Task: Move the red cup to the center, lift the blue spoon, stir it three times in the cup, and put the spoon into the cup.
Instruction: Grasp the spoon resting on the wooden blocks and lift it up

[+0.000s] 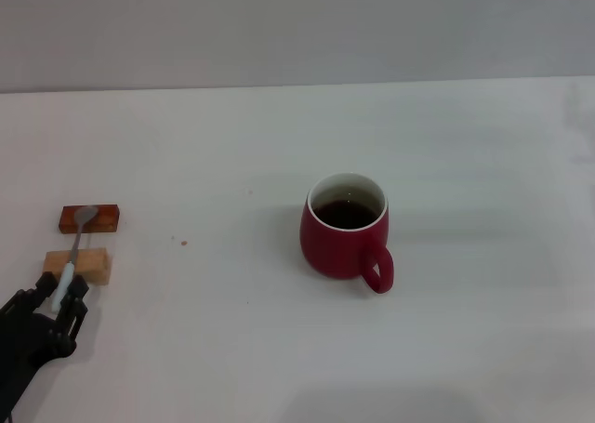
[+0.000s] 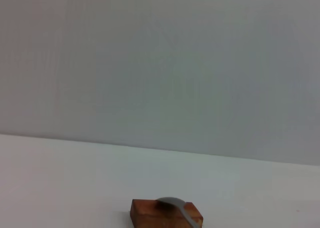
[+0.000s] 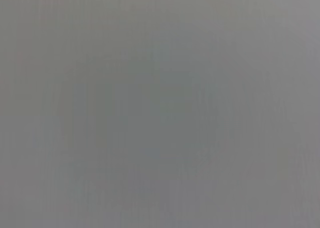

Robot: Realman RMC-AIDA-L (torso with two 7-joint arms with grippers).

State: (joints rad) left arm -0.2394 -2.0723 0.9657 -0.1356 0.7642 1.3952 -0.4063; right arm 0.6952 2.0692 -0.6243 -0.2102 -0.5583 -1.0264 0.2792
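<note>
The red cup (image 1: 342,239) stands upright near the middle of the white table (image 1: 279,144), with dark liquid inside and its handle toward the front right. The blue spoon (image 1: 72,251) lies across two wooden blocks at the far left, with its grey bowl on the far block. Its bowl also shows in the left wrist view (image 2: 176,205). My left gripper (image 1: 61,296) is at the near end of the pale handle, one finger on each side, open. The right gripper is out of view.
A dark reddish block (image 1: 90,218) holds the spoon's bowl and also shows in the left wrist view (image 2: 166,214). A pale wooden block (image 1: 78,265) holds the handle. A small reddish speck (image 1: 184,243) lies on the table.
</note>
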